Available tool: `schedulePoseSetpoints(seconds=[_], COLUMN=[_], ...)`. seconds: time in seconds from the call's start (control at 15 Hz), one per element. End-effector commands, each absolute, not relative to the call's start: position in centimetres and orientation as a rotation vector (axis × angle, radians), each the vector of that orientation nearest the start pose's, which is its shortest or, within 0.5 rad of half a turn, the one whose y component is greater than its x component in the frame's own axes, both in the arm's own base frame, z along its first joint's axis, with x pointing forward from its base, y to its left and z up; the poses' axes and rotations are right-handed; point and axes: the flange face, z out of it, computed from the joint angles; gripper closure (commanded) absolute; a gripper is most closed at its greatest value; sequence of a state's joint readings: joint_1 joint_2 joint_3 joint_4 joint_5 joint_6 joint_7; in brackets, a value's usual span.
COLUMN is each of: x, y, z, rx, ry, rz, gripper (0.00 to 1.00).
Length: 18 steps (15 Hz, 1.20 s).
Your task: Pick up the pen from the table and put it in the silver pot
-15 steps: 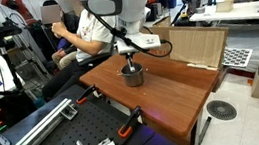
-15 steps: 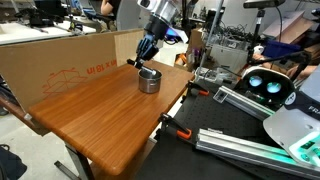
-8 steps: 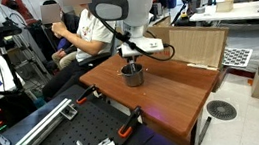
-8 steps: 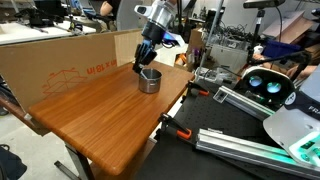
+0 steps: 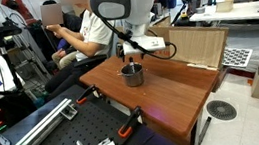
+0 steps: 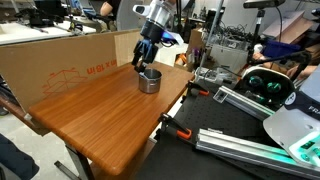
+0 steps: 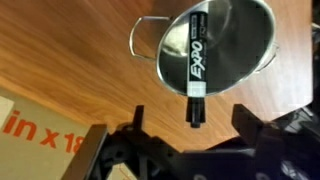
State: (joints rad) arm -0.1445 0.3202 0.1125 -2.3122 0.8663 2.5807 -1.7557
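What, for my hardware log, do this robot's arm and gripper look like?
The arm is made of glossy white, rounded shells. Black cables loop down along it to the wrist. The gripper is black and compact, with two dark fingers that look angular in the wrist view. No markings on it are legible at this size.

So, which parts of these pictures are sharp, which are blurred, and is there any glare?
Wrist view: the pen shows a readable label, the silver pot gives soft bright reflections, and the tool near the lens is a dark, unfocused shape. Both exterior views: the table is evenly lit without hard shadows, but the pen is too small to see clearly.
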Motion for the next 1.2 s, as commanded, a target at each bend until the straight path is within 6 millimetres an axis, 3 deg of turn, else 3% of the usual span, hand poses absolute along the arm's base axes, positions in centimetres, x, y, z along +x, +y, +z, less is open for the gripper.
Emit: schedulePoseSetpoints(seconds=[0.0, 0.27, 0.73, 0.8, 1.13], x=[51.5, 50.3, 46.3, 47.5, 47.2], y=[-3.0, -3.4, -5.0, -5.1, -5.1], z=[20.1, 21.6, 26.4, 25.1, 25.2], rx=[-2.497, -2.588, -2.814, -2.758, -2.767], ry=[-1.259, -1.214, -1.044, -1.096, -1.084], rz=[-0.411, -0.378, -0.221, -0.259, -0.246], gripper=[0.0, 0.0, 0.0, 0.0, 0.0])
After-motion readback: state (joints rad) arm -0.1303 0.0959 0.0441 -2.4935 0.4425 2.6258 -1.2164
